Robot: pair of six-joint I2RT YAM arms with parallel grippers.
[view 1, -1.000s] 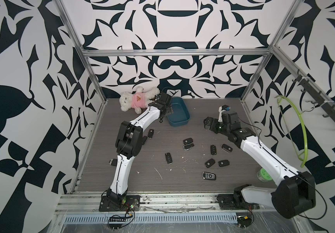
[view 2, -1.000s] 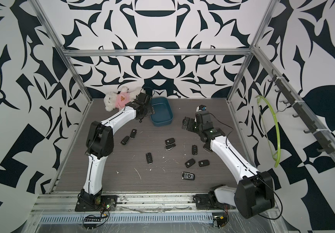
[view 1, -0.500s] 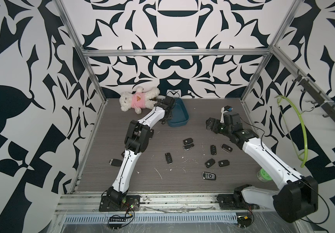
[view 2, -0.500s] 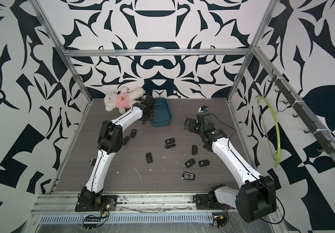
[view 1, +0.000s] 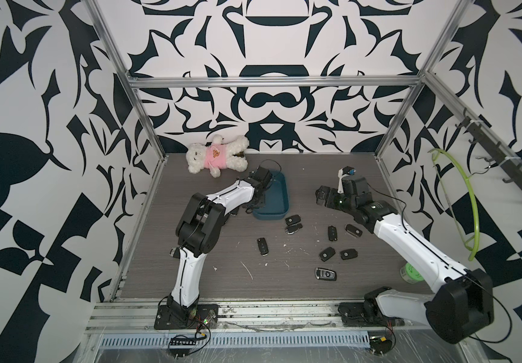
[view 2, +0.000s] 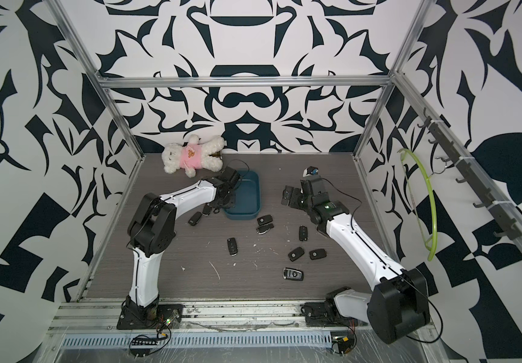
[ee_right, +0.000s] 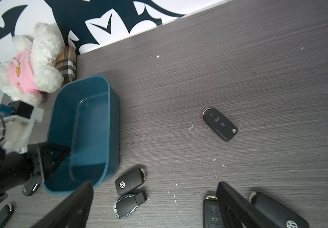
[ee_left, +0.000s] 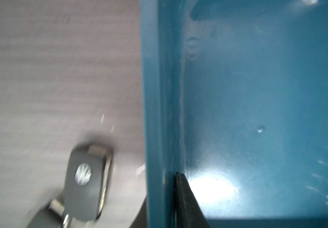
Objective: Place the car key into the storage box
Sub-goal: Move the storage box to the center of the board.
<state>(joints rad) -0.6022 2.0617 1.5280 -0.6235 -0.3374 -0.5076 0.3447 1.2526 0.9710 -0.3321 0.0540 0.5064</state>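
The storage box [view 1: 277, 201], a dark teal tub, sits on the table at the back centre. My left gripper [view 1: 255, 204] is shut on its left wall [ee_left: 155, 118], one finger [ee_left: 187, 199] inside and the other outside. Inside the storage box [ee_right: 92, 126] no key shows. Several black car keys lie loose on the table, among them a pair [view 1: 293, 223] just in front of the box and one [ee_left: 84, 183] beside the wall outside it. My right gripper [ee_right: 155, 185] hangs open and empty right of the box, above a VW key [ee_right: 130, 181].
A white plush bear [view 1: 217, 155] in a pink shirt lies at the back wall behind the box. More keys [view 2: 195, 218] lie left of the box by my left arm. A green roll [view 1: 410, 272] sits at the right edge, beside my right arm.
My left gripper has shut on the box's left wall, and the box has slid a little toward the front. The left elbow has swung a little left. The right arm has hardly moved.
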